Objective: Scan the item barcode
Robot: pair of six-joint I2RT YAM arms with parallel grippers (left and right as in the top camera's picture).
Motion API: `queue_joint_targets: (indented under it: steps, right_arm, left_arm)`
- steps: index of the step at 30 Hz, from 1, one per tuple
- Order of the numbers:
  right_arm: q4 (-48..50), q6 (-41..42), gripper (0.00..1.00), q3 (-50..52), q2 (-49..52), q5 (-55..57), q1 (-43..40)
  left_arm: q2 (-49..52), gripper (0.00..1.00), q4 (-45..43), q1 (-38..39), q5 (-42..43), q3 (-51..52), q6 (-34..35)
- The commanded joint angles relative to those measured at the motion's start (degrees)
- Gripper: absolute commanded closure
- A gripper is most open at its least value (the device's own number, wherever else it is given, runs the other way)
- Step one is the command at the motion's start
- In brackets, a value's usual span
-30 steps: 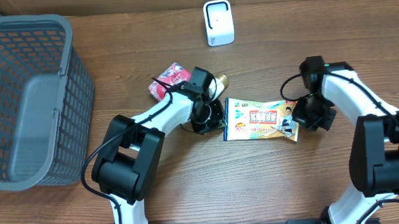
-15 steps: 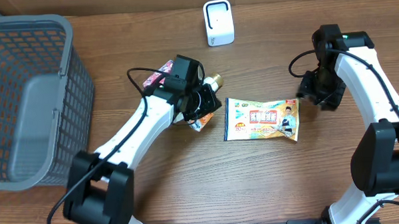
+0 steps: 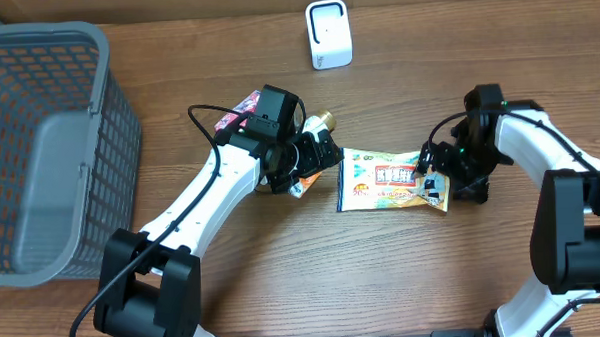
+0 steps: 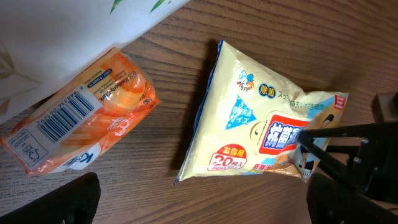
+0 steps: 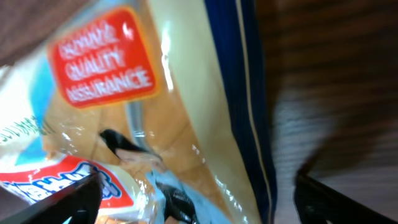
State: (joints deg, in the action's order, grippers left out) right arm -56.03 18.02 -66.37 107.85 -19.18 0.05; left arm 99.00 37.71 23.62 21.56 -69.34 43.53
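Observation:
A yellow wipes packet [image 3: 392, 180] lies flat on the wooden table, printed side up; in the left wrist view the packet [image 4: 261, 134] fills the middle. My right gripper [image 3: 442, 176] is open at its right end, and in the right wrist view its jaws [image 5: 199, 205] straddle the packet's [image 5: 155, 118] edge. My left gripper [image 3: 315, 160] hangs open to the left of the packet and apart from it; an orange packet lies below its fingertips [image 4: 205, 202]. The white scanner [image 3: 328, 33] stands at the back.
An orange packet [image 4: 81, 121] with its barcode facing up lies just left of the yellow one, under my left gripper. A red packet [image 3: 240, 108] and a gold-capped item [image 3: 326, 120] lie behind it. A grey basket [image 3: 39, 148] takes up the left side.
Both grippers went from shut to open. My left arm drew back up and left from the packet's left edge. My right arm lifted away, then came back down at the packet's right end.

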Motion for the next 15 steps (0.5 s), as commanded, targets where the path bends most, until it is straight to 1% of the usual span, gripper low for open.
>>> queue_joint_targets:
  steps: [1, 4, 8, 9, 10, 13, 15]
  right_arm:
    - [3.9, 1.3, 0.08, 2.3, -0.4, -3.6, 0.0]
    - [6.6, 2.2, 0.33, 3.5, -0.4, -3.6, 0.0]
    - [8.0, 3.3, 0.83, 3.3, -0.4, -3.6, 0.0]
    - [8.0, 3.3, 0.94, 3.1, -0.4, -3.6, 0.0]
    - [7.2, 3.3, 0.96, 2.1, -0.4, -3.5, -0.2]
    - [2.3, 3.3, 0.96, -2.7, -0.6, -1.6, -1.2]
    - [-3.1, 3.5, 0.96, -7.8, -0.9, 2.4, -1.8]
  left_arm:
    - [0.1, 0.02, 0.0, 0.1, -0.8, 0.1, -0.3]
    - [0.1, 0.02, 0.2, 0.1, -0.8, 0.1, -0.3]
    - [0.1, 0.02, 0.9, 0.1, -1.0, 0.1, -0.3]
    - [0.1, 0.02, 1.0, 0.1, -1.0, 0.1, -0.3]
    - [0.1, 0.02, 1.3, 0.1, -1.0, 0.1, -0.3]
    - [0.1, 0.01, 1.6, 0.3, -1.1, 0.1, -0.3]
    - [0.1, 0.01, 1.5, 0.5, -1.1, 0.1, -0.3]
